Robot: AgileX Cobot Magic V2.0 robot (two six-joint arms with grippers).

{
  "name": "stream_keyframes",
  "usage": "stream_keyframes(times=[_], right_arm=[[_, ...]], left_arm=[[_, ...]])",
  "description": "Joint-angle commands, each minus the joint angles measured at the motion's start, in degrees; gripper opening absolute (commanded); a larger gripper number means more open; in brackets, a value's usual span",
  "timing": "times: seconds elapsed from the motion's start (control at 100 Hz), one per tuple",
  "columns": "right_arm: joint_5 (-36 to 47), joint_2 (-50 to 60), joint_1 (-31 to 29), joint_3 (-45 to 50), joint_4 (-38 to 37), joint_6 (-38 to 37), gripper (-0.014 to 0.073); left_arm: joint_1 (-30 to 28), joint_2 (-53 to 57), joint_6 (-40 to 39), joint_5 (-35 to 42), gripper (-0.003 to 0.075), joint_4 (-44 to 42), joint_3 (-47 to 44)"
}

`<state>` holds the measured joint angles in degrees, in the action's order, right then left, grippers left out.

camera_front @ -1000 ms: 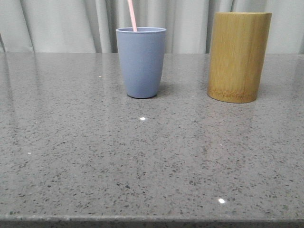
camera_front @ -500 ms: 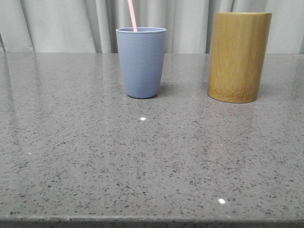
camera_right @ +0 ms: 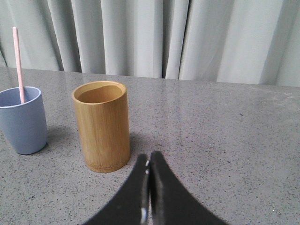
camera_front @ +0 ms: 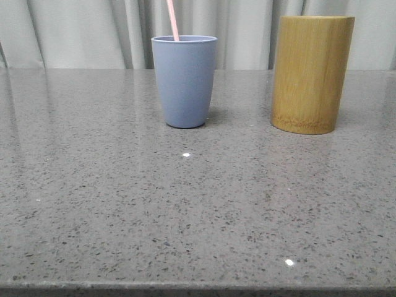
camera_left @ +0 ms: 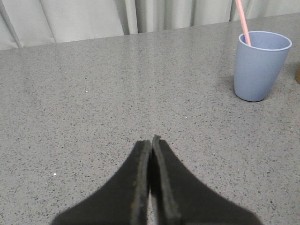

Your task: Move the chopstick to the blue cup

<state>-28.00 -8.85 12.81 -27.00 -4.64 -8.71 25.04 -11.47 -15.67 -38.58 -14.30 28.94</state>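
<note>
Well apart from both closed, empty grippers (camera_left: 151, 143) (camera_right: 149, 159), chopstick (camera_front: 172, 20) stands in blue cup (camera_front: 184, 80).

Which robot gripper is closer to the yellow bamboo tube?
Right. The right gripper sits shut off to the right of the bamboo tube. The left gripper, also shut, is out past the blue cup.

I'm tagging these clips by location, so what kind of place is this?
Probably a staged test bench, not a lived-in kitchen: a grey speckled stone-look countertop, plain pale curtains as backdrop, and a blue cup holding a chopstick beside a bamboo cylinder.
</note>
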Motion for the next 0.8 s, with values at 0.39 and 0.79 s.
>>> stream_keyframes(times=[0.39,0.79], right_arm=[[4.32,-0.73,-0.38,-1.37,-0.69,0.34,-0.0062],[4.32,-0.73,-0.38,-1.37,-0.69,0.34,-0.0062]], left_arm=[[0.07,-0.6,-0.64,3.46,-0.0019,-1.09,1.43],[-6.15,-0.39,2.87,18.29,-0.0019,3.37,-6.13]])
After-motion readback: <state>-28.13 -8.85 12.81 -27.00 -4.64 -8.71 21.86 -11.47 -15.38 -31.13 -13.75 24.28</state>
